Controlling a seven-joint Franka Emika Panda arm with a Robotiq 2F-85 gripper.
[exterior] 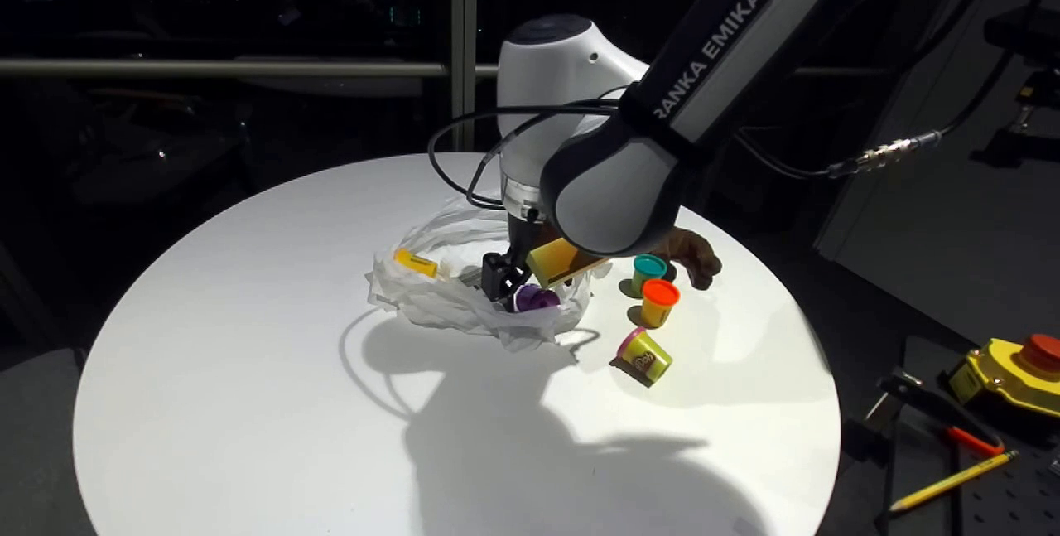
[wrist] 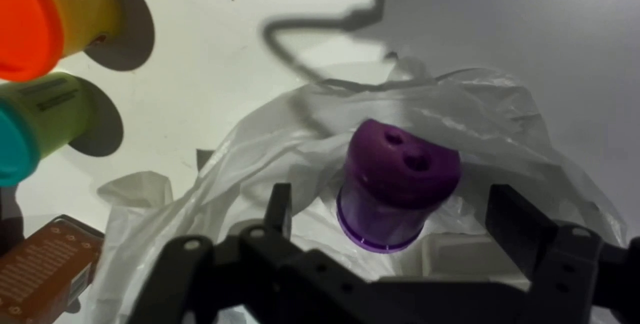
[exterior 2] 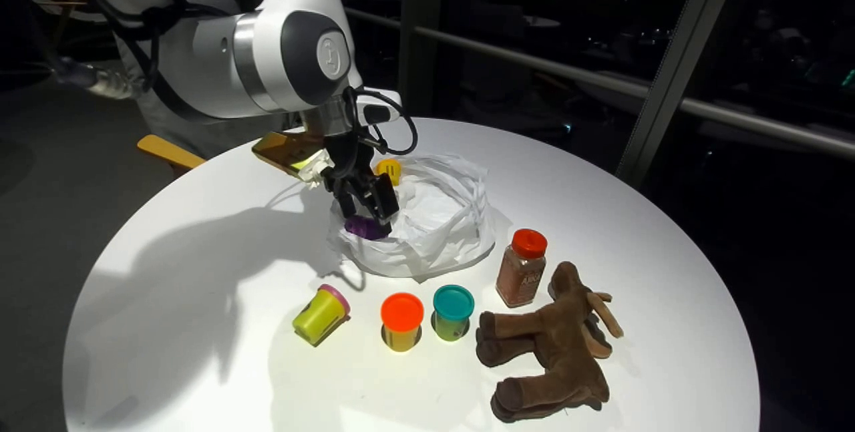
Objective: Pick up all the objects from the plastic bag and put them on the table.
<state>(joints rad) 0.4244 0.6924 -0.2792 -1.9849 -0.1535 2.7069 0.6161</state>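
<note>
Two fingers (wrist: 520,229) spread apart, one purple container (wrist: 392,189) between them in the wrist view.
Nearest the fingers is that single container, inside the one plastic bag (exterior 2: 427,257), with a gap showing on either side of it. Just beside it, toward one finger, one pale item (wrist: 462,256) shows partly. At the bag's rim, farther from the fingers, is one yellow item (exterior: 416,263); whether it lies inside, I cannot tell. Outside the bag, farther off on the counter (exterior 2: 361,398), stand one red-lidded jar (exterior 2: 521,272), one teal-lidded tub (exterior 2: 453,312) and one orange-lidded tub (exterior 2: 401,322), all upright; one pink-lidded tub (exterior 2: 321,316) lies on its side, making three tubs. Farther again from the fingers, one brown plush toy (exterior 2: 564,355) lies on its side.
</note>
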